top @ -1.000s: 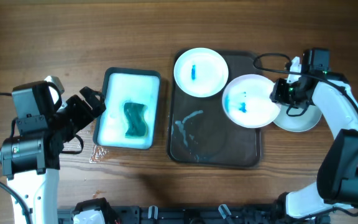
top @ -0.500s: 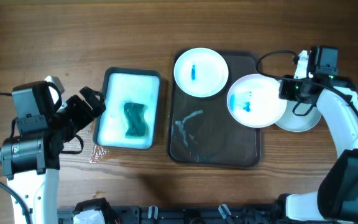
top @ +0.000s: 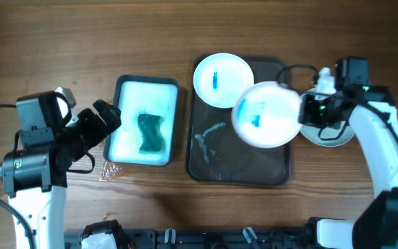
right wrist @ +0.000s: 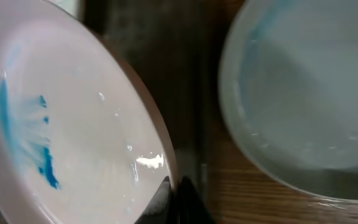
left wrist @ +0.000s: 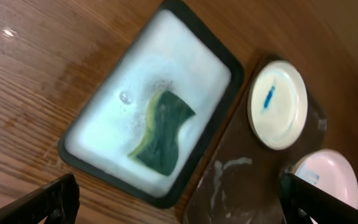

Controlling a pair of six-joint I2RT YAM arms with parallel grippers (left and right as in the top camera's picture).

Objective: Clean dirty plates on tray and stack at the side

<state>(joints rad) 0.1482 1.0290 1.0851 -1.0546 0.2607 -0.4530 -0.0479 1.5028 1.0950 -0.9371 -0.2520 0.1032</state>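
My right gripper [top: 308, 111] is shut on the rim of a white plate with blue smears [top: 266, 114] and holds it raised above the dark tray [top: 213, 166]; in the right wrist view the plate [right wrist: 61, 137] fills the left and my fingers [right wrist: 178, 198] pinch its edge. A second white plate with a blue mark [top: 223, 79] lies at the tray's back, also in the left wrist view [left wrist: 277, 104]. A clean plate [top: 337, 131] lies on the table right of the tray, seen close [right wrist: 303, 93]. My left gripper [left wrist: 179, 202] is open, empty, near the soapy basin.
A dark basin of soapy water [top: 126, 149] with a green sponge [top: 150, 133] stands left of the tray; it also shows in the left wrist view [left wrist: 104, 118]. White soap streaks mark the tray [top: 209, 135]. Water drops lie on the wood by the basin [top: 109, 169].
My right gripper has lifted the smeared plate and carried it left over the tray. My left arm has shifted slightly right toward the basin.
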